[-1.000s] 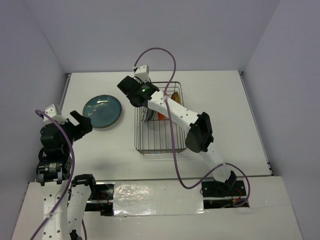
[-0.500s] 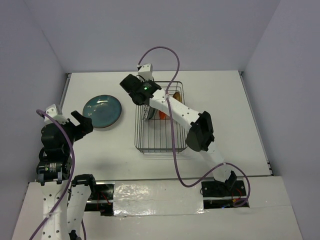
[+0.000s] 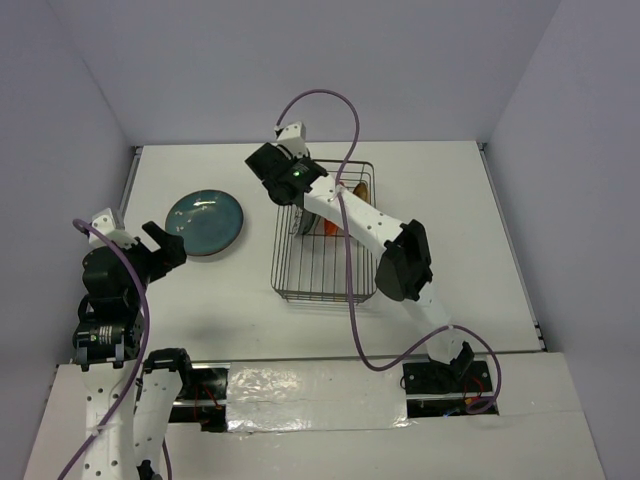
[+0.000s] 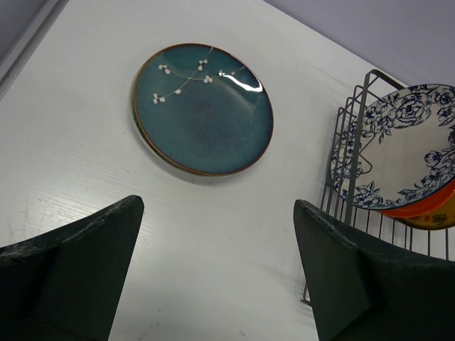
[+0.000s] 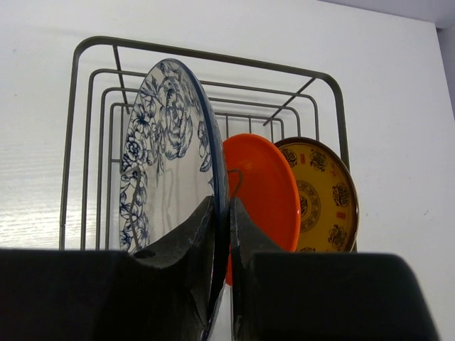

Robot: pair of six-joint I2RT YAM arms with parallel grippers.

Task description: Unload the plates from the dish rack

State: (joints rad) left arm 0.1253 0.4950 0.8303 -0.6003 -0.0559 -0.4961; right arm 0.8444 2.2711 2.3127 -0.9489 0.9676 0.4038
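Observation:
The dark wire dish rack (image 3: 276, 268) stands mid-table and holds three upright plates. My right gripper (image 5: 222, 213) is shut on the rim of the white plate with the blue floral rim (image 5: 167, 153), the one nearest the rack's left side. Behind it stand an orange plate (image 5: 269, 186) and a yellow patterned plate (image 5: 327, 195). From above, the right gripper (image 3: 297, 207) reaches down into the rack's far end. A dark teal plate (image 3: 205, 222) lies flat on the table to the left. My left gripper (image 3: 163, 242) hovers open just near of it, holding nothing.
In the left wrist view the teal plate (image 4: 204, 108) lies ahead and the rack (image 4: 353, 163) stands close to the right finger. A purple cable (image 3: 345, 130) loops over the rack's far end. Walls enclose the table at the back and on both sides.
My right gripper has shifted slightly right and away, still on the white-and-blue plate. The rack has nudged a little with it. The left arm has not moved.

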